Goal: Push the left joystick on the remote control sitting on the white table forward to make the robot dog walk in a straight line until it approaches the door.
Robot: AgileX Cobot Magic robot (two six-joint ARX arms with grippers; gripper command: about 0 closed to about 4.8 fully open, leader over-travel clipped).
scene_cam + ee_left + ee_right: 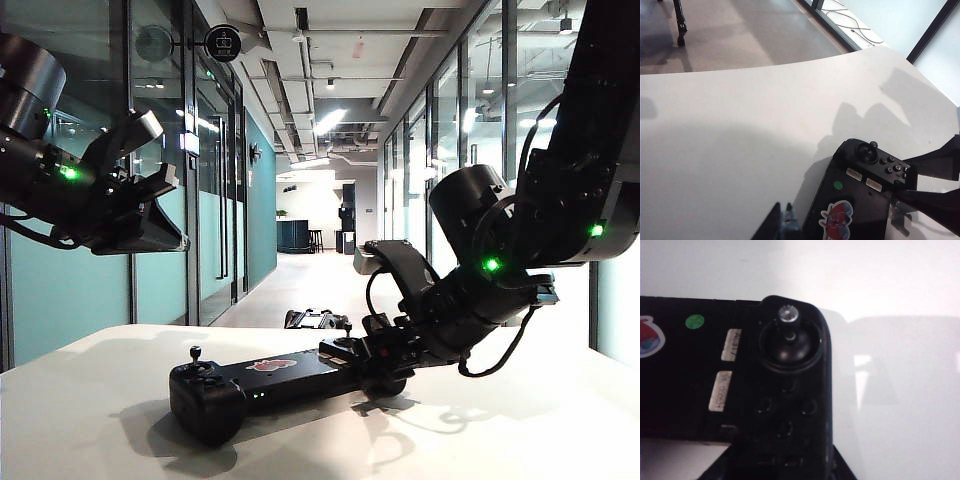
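- A black remote control (270,378) lies flat on the white table (90,410), with a red and white sticker (836,220) and a green dot (695,321) on its face.
- Two pale labels (726,368) carry print too blurred to read.
- The left joystick (196,353) stands upright at the left end of the remote control.
- The right gripper (372,362) sits low against the remote control's right end; its fingers (935,165) are partly open on either side of that end, and whether they press it cannot be told.
- The left gripper (150,185) hangs high above the table, closed and holding nothing.
- The robot dog (318,319) stands on the corridor floor beyond the table.

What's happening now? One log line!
left gripper: closed, raised | right gripper: at end of black gamepad-style remote control on white table, grip unclear | small dark robot dog: beyond table
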